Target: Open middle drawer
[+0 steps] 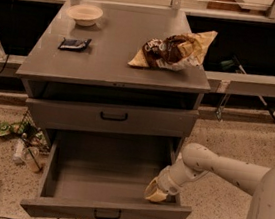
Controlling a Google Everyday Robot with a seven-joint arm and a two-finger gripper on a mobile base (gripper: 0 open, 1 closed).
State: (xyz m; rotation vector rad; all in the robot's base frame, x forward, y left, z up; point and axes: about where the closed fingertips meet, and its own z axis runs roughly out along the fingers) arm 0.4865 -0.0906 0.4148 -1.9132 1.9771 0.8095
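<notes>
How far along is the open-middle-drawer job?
Done: the middle drawer is pulled well out, its tray exposed and its front panel well ahead of the closed taller drawer above. In hand: the gripper sits low inside the tray by its right front corner, off the black handle. Left: probably just lifting the arm clear.

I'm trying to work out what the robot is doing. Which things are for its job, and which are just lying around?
For the job: middle drawer, pulled out; gripper, at its front corner.
Lying about: bowl, snack bag, dark packet, floor litter.
</notes>
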